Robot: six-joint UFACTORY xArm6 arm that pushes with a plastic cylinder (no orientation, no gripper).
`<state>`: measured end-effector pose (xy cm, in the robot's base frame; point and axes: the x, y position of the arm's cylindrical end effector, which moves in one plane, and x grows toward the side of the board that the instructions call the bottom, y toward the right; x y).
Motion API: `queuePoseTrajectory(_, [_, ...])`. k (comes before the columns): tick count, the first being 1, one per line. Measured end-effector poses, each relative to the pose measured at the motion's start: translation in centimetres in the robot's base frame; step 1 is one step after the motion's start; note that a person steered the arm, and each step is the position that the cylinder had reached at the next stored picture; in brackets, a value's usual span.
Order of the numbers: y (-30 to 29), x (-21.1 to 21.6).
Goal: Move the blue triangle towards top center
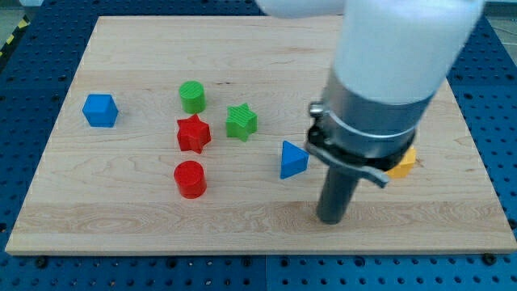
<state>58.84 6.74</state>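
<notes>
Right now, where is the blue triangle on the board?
The blue triangle lies just right of the board's centre in the camera view, between the green star on its upper left and my tip on its lower right.

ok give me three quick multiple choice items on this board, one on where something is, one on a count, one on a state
1. Where is my tip relative to the blue triangle?
A. toward the view's bottom right of it
B. toward the view's top left of it
C. resting on top of it

2. How many green blocks show?
A. one
B. two
C. three

3. Is my tip touching the blue triangle?
A. yes, pressed against it
B. no, bare board lies between them
C. the triangle is hidden

Answers:
1 A, the rod's end sits lower and further right than the triangle.
2 B, a green cylinder and a green star.
3 B, wood shows between the two.
</notes>
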Motion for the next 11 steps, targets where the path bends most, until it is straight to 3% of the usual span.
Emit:
queuePoseTrajectory(2, [-5.2,-1.8])
queuePoseTrajectory(4, [-4.5,-6.1])
queuePoseTrajectory(6, [0.8,-6.7])
queuePoseTrajectory(11, [-3.5,-14.9])
